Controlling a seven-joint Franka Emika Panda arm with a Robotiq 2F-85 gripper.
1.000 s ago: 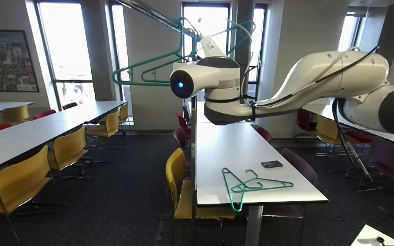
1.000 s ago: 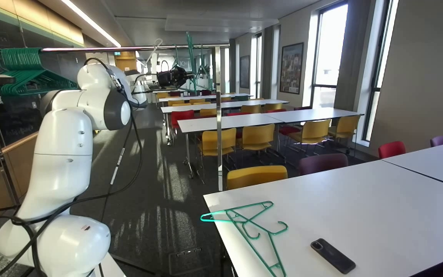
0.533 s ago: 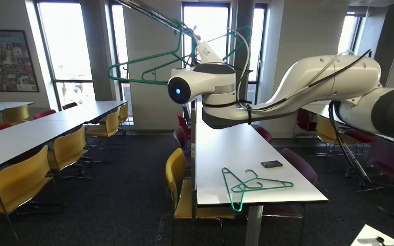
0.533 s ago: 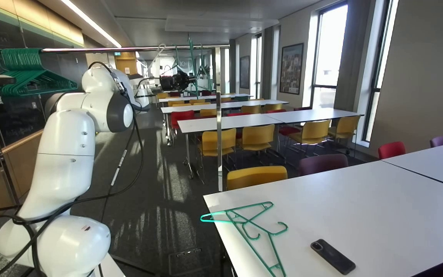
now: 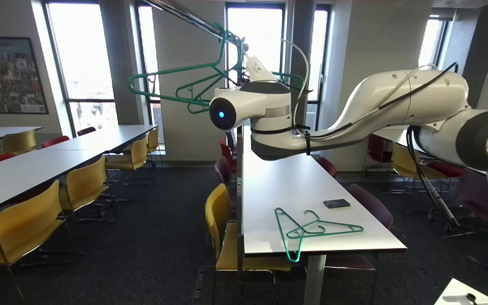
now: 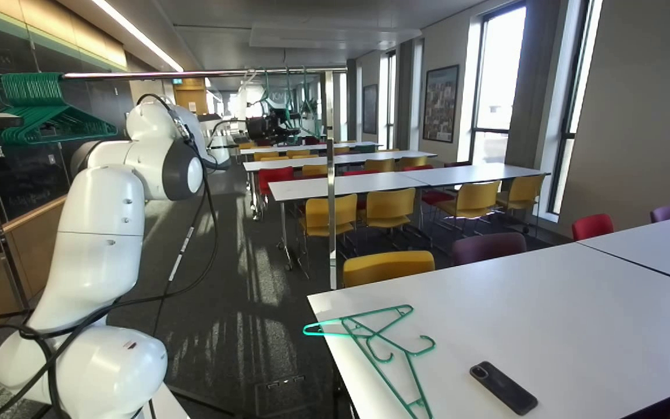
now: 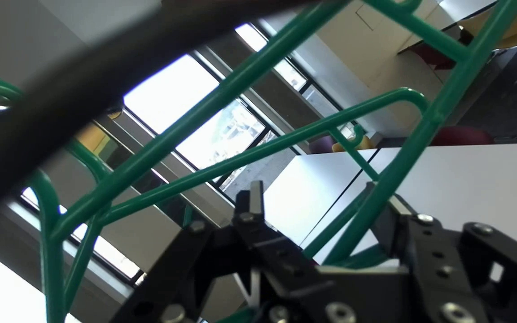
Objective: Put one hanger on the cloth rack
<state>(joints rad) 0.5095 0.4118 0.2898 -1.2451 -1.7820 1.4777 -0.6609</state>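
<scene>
The green hanger (image 5: 172,70) hangs from the rail (image 5: 189,18) of the cloth rack, its hook appearing to sit over the bar. Behind it hang other green hangers. In the wrist view my gripper (image 7: 323,202) stands open, with tubes of the hanger (image 7: 384,193) crossing loosely between its fingers, nearer the right one; whether they touch that finger I cannot tell. A green hook curves at the left edge of that view. In an exterior view the black gripper (image 6: 291,131) is below the rail (image 6: 195,74), amid the hangers; the wrist hides it in the other exterior picture.
The rack's post (image 6: 331,174) rises beside the white table (image 5: 269,178). Two green hangers (image 5: 333,234) and a phone (image 5: 336,203) lie on that table. A dense row of hangers (image 6: 29,90) fills the rail's far left end. Cables loop along the arm.
My gripper has opened around the hanger's tubes. Arm and hanger have come down; the hanger top that stood above the rail is now at rail height, and its far side has swung downward.
</scene>
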